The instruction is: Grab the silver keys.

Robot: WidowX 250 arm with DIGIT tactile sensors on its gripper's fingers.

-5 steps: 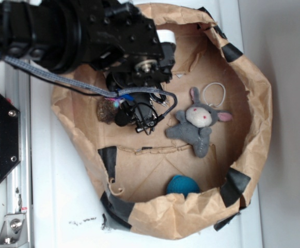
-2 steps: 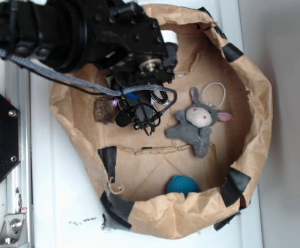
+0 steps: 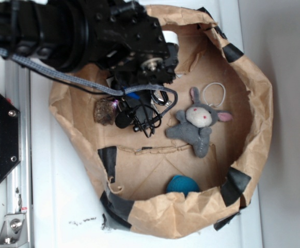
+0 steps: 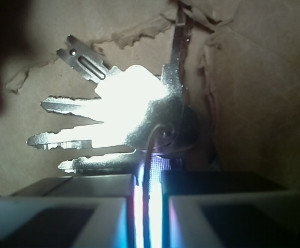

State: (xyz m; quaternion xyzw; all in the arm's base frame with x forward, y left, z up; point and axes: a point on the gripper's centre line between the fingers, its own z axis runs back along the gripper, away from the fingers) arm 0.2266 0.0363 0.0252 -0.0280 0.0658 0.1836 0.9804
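silver keys [image 4: 95, 121] fanned on cardboard, jaws nearly closed at their ring

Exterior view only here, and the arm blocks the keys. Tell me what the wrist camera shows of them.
Observer: The silver keys lie fanned on the brown cardboard floor, about four blades pointing left in the wrist view.
Operator: Report the hand.
Observer: The hand has its pads almost together; only a thin bright slit separates them.
Operator: Say what is in the slit.
Observer: A thin wire loop from the key ring runs down into it, so the hand looks shut on the ring.
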